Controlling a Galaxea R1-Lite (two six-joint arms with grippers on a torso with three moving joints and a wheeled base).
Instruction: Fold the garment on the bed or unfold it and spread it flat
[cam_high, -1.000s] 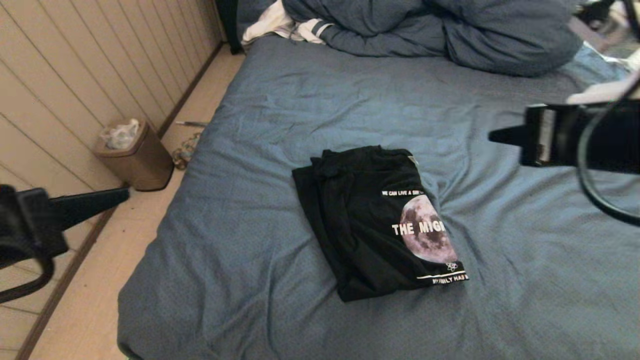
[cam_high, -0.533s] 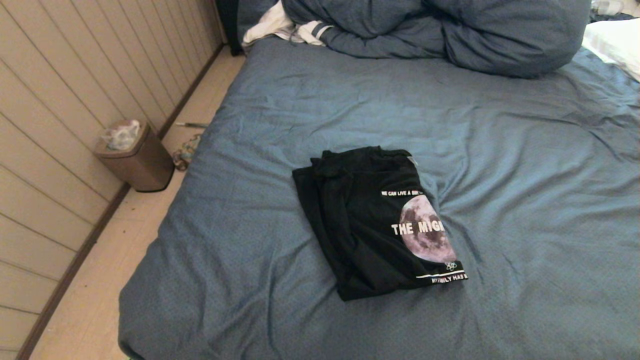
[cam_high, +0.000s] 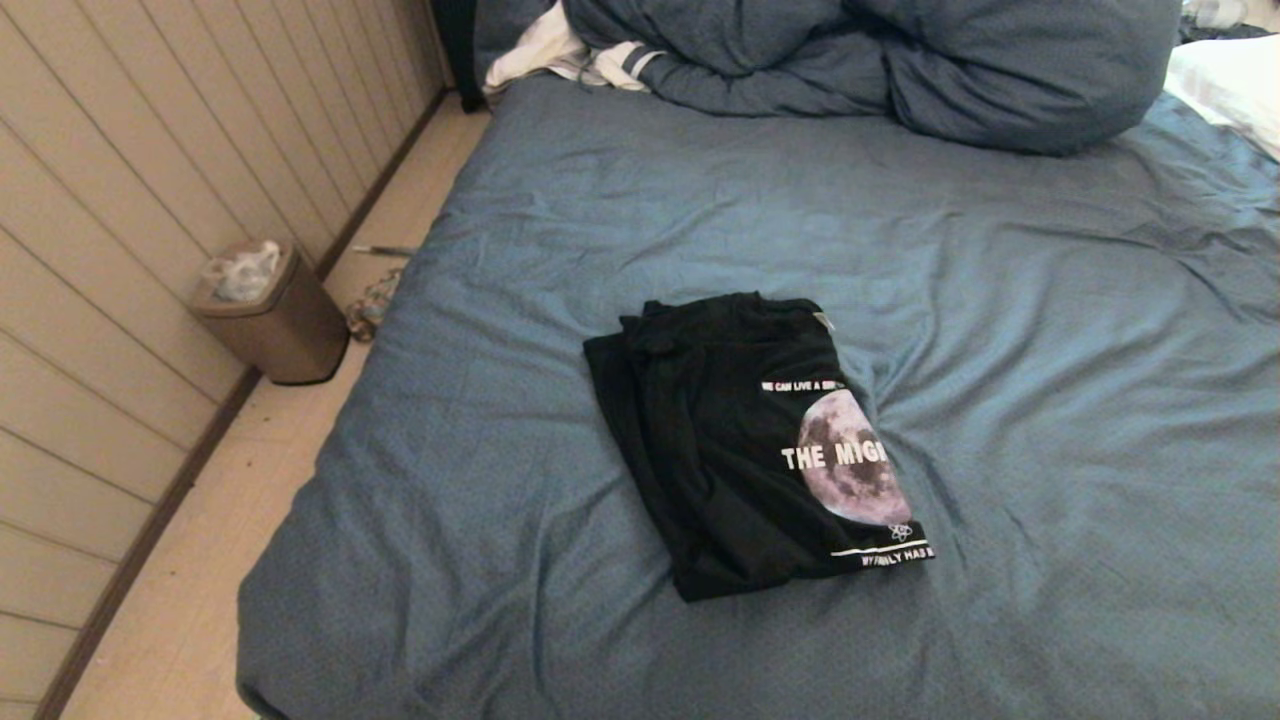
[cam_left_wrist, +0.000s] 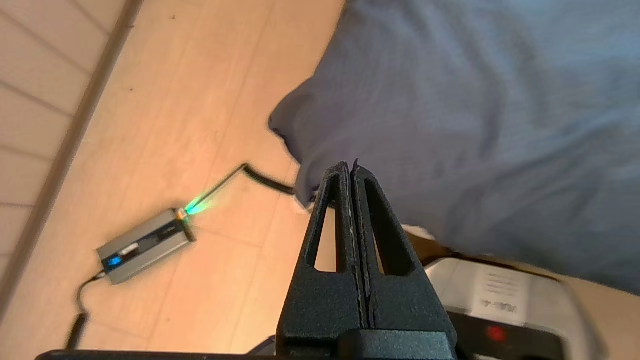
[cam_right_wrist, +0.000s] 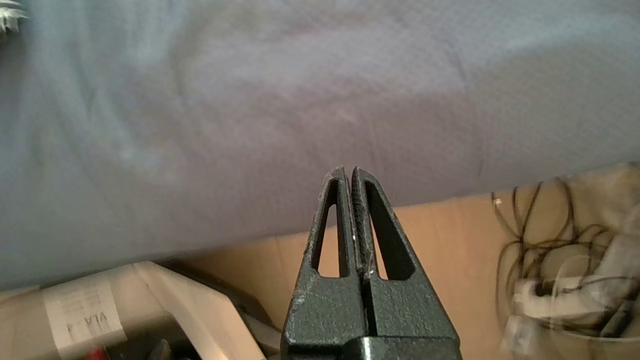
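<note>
The black T-shirt (cam_high: 745, 440) lies folded into a compact rectangle in the middle of the bed (cam_high: 600, 200), with part of its moon print and white lettering facing up. Neither arm shows in the head view. My left gripper (cam_left_wrist: 349, 166) is shut and empty, hanging low over the floor by the bed's near left corner (cam_left_wrist: 450, 125). My right gripper (cam_right_wrist: 349, 171) is also shut and empty, low beside the bed's front side (cam_right_wrist: 250, 125). A bit of the shirt's edge appears in the right wrist view, none in the left.
A bulky blue-grey duvet (cam_high: 870, 60) and a white striped cloth (cam_high: 560, 50) lie at the head of the bed, a white pillow (cam_high: 1230, 80) at far right. A brown bin (cam_high: 270, 315) stands by the wall. A power adapter (cam_left_wrist: 142, 245) and tangled cables (cam_right_wrist: 565, 270) lie on the floor.
Both arms have dropped out of the head view: a second ago the left gripper was at the left edge and the right one at the right edge. The shirt has not moved.
</note>
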